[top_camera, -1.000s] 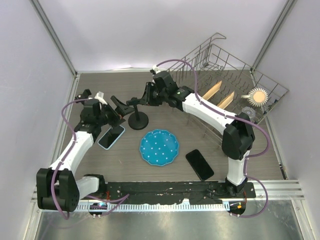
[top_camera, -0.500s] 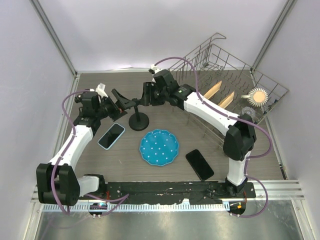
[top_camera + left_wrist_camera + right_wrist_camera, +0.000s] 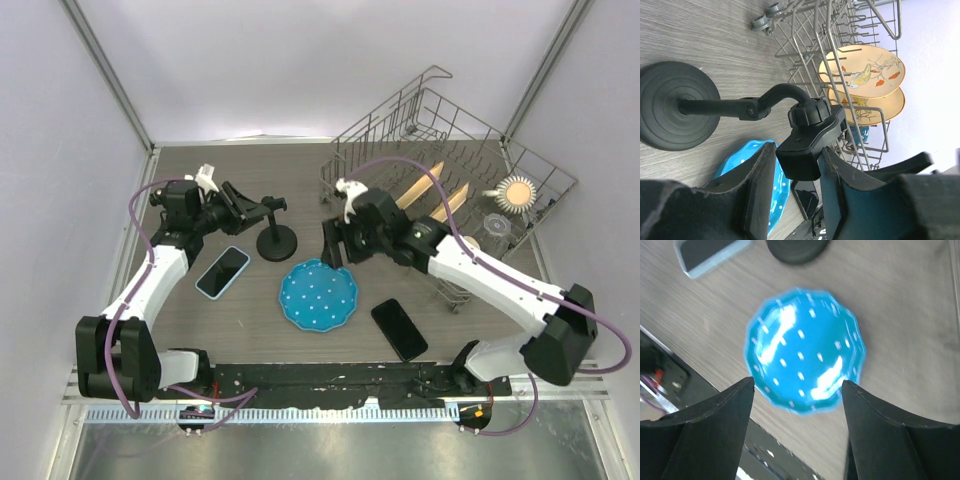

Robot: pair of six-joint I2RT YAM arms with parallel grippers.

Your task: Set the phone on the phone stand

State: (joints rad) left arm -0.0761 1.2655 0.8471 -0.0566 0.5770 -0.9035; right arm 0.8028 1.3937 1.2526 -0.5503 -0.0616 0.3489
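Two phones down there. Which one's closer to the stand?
The phone in the light blue case, just left of the phone stand base. The bare black phone lies farther off, past the blue plate.

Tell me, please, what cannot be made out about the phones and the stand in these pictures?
Right wrist view: blurred; the blue-cased phone and the phone stand are cut off by the top edge.
Left wrist view: the black phone is mostly in view between the fingers of the left gripper; the blue-cased phone is out of frame.
Top view: too small to tell whether the black phone lies face up.
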